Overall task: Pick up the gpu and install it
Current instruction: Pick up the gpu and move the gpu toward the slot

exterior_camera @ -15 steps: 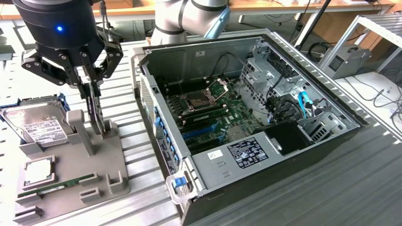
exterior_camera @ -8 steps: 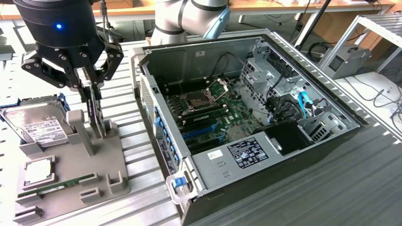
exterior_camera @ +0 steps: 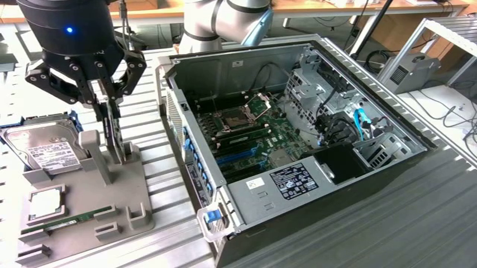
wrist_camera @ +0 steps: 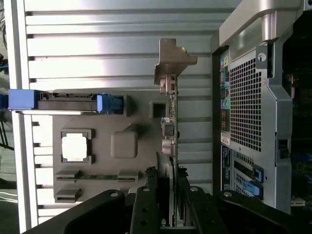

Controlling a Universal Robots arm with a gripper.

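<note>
The gpu [exterior_camera: 113, 134] stands on edge in a slot of the grey holder [exterior_camera: 111, 190], at the exterior view's left. My gripper [exterior_camera: 107, 105] hangs straight over it, with its black fingers down on either side of the card's top. In the wrist view the gpu [wrist_camera: 172, 124] shows edge-on, with its silver bracket [wrist_camera: 173, 61] at the far end. There my gripper [wrist_camera: 168, 210] has one finger against each face of the card, shut on it. The card's lower edge still sits in the holder [wrist_camera: 124, 146].
The open computer case [exterior_camera: 298, 139] lies at the exterior view's right, with its motherboard [exterior_camera: 253, 139] exposed; its rear panel [wrist_camera: 248, 112] is close beside the card. The holder also carries a hard drive [exterior_camera: 44, 148], a CPU [exterior_camera: 46, 202] and a RAM stick [exterior_camera: 67, 220].
</note>
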